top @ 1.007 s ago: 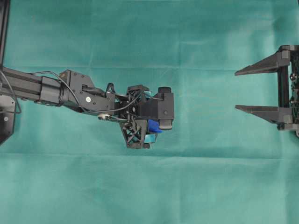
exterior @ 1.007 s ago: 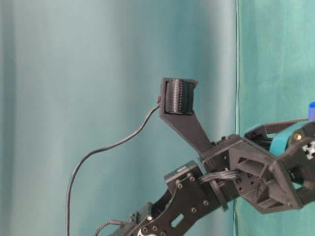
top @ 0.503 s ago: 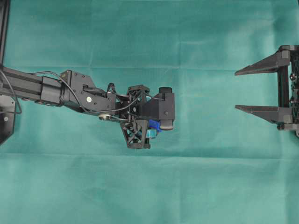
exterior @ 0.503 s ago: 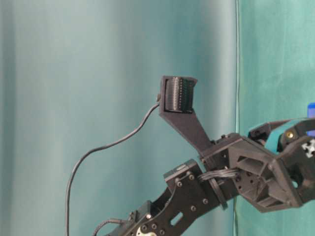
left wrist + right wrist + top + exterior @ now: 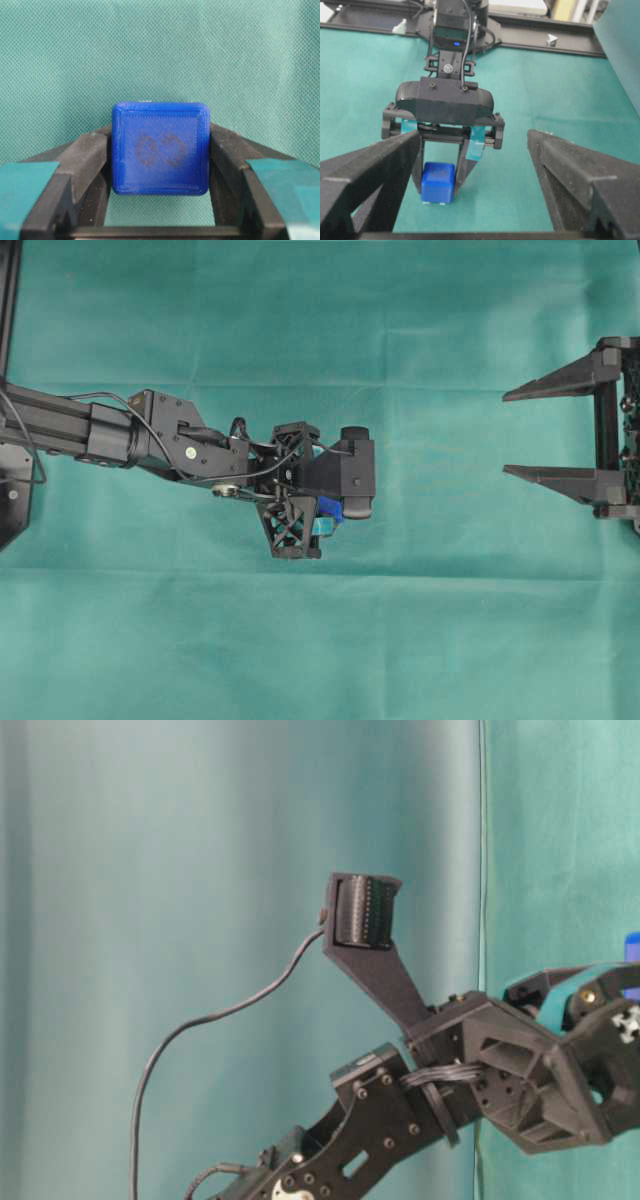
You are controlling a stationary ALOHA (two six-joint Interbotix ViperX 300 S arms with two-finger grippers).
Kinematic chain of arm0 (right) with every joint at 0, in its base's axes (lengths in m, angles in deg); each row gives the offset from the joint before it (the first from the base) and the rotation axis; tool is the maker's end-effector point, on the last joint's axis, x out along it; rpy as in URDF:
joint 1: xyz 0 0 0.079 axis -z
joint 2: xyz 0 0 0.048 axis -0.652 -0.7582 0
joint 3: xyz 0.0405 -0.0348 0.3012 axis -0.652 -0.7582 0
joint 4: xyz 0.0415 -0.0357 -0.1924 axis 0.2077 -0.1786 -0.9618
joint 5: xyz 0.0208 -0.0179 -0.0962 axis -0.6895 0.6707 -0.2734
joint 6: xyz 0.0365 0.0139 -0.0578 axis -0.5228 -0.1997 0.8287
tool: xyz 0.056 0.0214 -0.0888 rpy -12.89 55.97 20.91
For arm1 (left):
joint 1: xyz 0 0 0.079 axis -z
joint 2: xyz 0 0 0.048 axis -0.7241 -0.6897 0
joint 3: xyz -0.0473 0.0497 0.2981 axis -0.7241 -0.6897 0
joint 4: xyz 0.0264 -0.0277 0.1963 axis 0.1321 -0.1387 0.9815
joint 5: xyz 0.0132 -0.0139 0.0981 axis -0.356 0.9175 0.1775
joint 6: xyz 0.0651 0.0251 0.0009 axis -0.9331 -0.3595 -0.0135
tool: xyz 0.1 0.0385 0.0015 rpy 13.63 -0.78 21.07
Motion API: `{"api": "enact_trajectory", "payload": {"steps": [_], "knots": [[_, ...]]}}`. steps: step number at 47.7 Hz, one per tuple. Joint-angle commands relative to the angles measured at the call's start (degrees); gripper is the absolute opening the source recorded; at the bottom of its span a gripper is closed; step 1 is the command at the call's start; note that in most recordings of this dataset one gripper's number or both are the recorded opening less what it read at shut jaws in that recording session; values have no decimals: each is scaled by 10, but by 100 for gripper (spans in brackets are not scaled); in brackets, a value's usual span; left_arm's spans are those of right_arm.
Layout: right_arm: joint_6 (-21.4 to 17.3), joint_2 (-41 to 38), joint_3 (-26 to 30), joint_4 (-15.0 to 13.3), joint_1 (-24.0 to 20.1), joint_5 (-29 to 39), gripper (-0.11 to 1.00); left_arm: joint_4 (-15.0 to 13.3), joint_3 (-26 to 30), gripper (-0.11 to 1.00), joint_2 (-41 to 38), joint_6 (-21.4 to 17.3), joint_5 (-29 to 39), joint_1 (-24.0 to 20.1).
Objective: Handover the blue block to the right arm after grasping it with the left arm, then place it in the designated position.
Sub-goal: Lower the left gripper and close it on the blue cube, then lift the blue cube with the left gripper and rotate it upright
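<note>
Overhead: left gripper [image 5: 325,520] over the green table [image 5: 420,640], jaws clenched on the blue block [image 5: 329,506]; right gripper [image 5: 545,430] well apart from the block, at the edge, jaws spread wide, nothing between.

Table-level: only a blue corner of the block above the left arm [image 5: 480,1090].

Left wrist: block pinched between both fingers [image 5: 85,160].

Right wrist: block low in the left gripper, close to the table.

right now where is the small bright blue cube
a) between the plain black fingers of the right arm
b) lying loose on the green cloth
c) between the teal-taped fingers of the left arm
c: the small bright blue cube sits squeezed between the teal-taped fingers of the left arm.
</note>
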Motion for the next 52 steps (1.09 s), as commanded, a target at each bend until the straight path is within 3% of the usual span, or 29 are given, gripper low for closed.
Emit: {"api": "enact_trajectory", "payload": {"steps": [1,39,52], "knots": [[0,-2,10,-1,1,-3,93,1,15,47,31,0,4,2],[0,-7,10,-1,1,-3,93,2,93,47,198,-2,169,4],[0,-8,10,-1,1,-3,93,5,117,47,257,-4,180,4]]}}
